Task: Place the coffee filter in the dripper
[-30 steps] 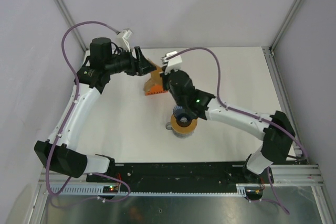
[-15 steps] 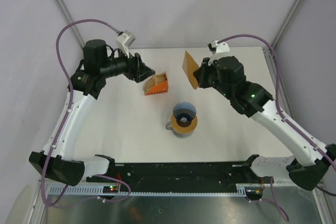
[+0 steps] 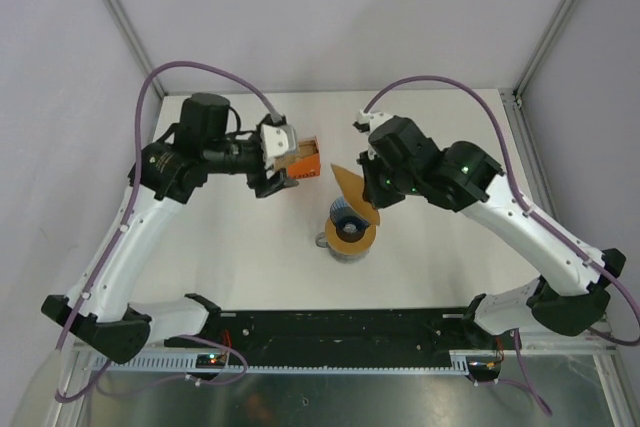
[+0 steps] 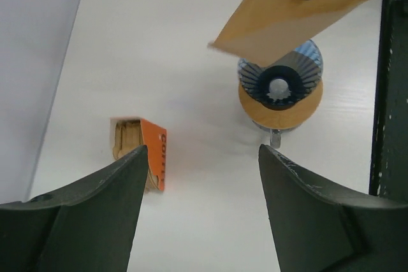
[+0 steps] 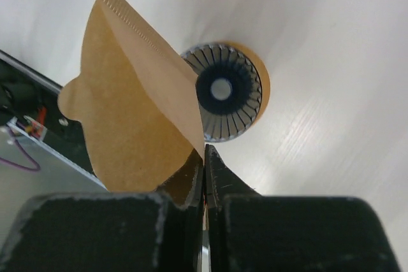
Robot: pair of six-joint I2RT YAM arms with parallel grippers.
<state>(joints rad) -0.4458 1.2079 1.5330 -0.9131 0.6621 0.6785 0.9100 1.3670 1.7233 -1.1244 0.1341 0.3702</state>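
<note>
Orange box [image 4: 155, 162] (dark lettering); white table [image 4: 191, 62].

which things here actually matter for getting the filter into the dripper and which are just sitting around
Part of the job:
coffee filter, pinched in the right end effector
blue dripper, empty

Just lying about:
orange box, under the open, empty left end effector
ring-topped cup, only a stand under the dripper

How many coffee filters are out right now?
1: the coffee filter, pinched in the right gripper, just over the dripper. The orange box may hide more.
</note>
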